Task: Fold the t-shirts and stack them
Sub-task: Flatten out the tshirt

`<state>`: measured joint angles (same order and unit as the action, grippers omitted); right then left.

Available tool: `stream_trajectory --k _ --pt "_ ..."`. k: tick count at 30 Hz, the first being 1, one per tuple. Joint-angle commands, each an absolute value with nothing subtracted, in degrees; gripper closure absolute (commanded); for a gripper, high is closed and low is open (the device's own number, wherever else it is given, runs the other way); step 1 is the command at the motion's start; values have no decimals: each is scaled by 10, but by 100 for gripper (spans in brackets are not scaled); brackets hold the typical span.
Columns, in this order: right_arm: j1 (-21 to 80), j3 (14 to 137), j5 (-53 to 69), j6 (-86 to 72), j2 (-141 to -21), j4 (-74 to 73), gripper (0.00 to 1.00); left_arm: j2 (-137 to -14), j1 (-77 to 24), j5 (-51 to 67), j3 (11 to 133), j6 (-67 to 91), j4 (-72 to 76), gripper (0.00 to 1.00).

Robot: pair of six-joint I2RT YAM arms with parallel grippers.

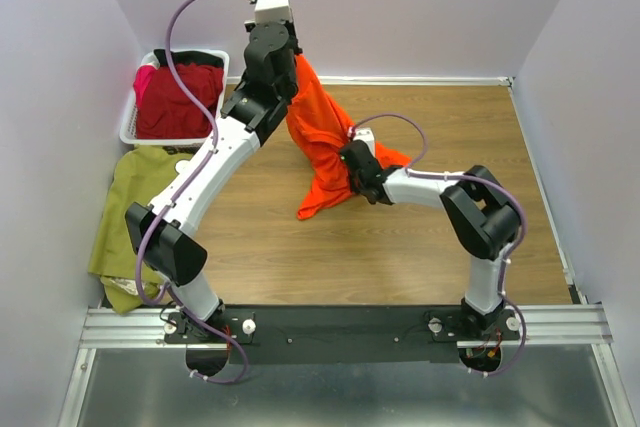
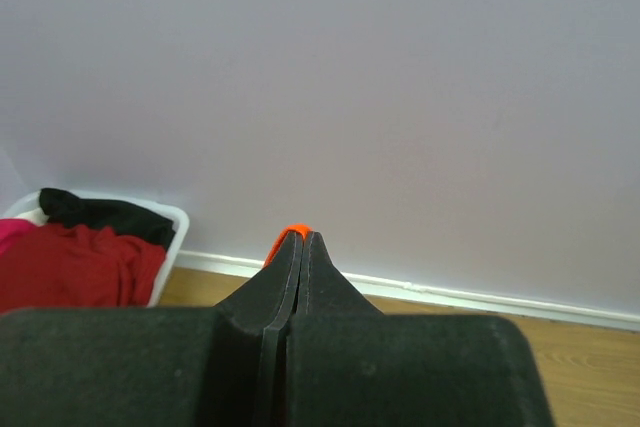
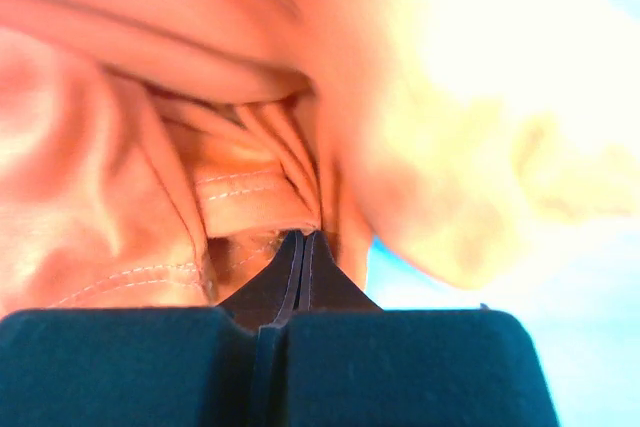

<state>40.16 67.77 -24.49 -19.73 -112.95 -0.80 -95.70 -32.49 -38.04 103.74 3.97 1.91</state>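
I am counting at least five t-shirts here, and two tools are working on one of them. The left tool [image 1: 292, 55] is pinching the top edge of the orange t-shirt [image 1: 318, 132] and holding it high near the back wall, so the cloth is hanging down to the wooden surface [image 1: 400, 247]. The right tool [image 1: 350, 159] is clamping a bunched fold lower down, its jaws fully together. A dark red t-shirt [image 1: 180, 102] is lying in the single white basket [image 1: 128, 132] at the far left, and an olive green t-shirt [image 1: 140, 187] is sprawling just in front of it.
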Motion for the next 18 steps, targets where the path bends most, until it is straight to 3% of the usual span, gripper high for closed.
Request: stream_trajectory --k 1,11,18 --pt "402 606 -294 -227 -1053 -123 99 -963 -308 -439 1085 28 14 100" --pt "402 538 -302 -215 -829 -205 99 -1020 -278 -478 1163 69 -69 100" --pt "402 585 -447 -200 -719 -273 99 -1005 -271 -457 1152 105 -86 100"
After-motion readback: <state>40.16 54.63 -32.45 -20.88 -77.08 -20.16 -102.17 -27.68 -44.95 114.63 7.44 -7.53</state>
